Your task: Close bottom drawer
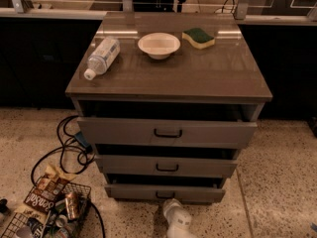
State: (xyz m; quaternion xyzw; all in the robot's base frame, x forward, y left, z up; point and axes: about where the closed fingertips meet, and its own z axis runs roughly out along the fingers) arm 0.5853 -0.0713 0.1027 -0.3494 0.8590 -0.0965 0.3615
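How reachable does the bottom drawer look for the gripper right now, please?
Probably yes: the gripper is low, directly in front of the bottom drawer, with nothing visible between them.

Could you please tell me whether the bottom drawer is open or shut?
Open: the shallow grey metal bottom drawer juts forward with a dark gap above; the white end effector sits at its front.

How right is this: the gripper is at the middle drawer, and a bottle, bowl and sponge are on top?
Wrong drawer. The camera view shows the gripper low, in front of the bottom drawer, not the middle drawer; bottle, bowl and sponge are on top.
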